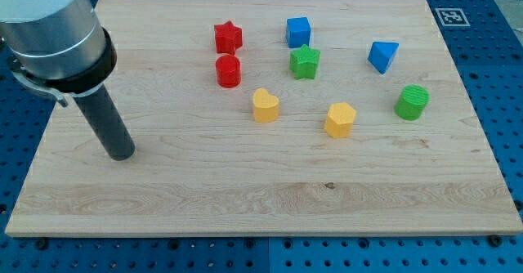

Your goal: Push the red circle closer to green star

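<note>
The red circle (229, 71) stands on the wooden board, just below the red star (228, 37). The green star (305, 62) lies to the right of the red circle, with a gap between them. My tip (121, 153) rests on the board at the view's left, far to the left of and below the red circle, touching no block.
A blue cube (298, 32) sits above the green star. A blue triangle (382, 56) and a green circle (412, 102) are at the right. A yellow heart (265, 106) and a yellow hexagon (339, 119) lie below. The board's edge (261, 234) runs along the bottom.
</note>
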You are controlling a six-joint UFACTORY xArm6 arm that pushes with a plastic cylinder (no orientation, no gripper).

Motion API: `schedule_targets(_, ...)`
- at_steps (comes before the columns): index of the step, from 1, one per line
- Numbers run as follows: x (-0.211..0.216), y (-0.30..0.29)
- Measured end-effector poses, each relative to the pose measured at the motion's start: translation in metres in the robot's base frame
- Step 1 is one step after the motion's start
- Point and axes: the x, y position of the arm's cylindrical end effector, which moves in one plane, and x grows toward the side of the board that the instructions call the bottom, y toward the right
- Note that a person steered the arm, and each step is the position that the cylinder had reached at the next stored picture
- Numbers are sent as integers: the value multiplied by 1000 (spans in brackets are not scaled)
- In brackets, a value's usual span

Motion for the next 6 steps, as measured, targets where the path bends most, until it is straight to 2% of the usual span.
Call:
schedule_targets(1, -14, 17)
schedule_targets(2, -79, 41)
schedule_targets(3, -125, 52)
schedule_targets(5, -140, 71)
schedule_targets(6, -142, 112)
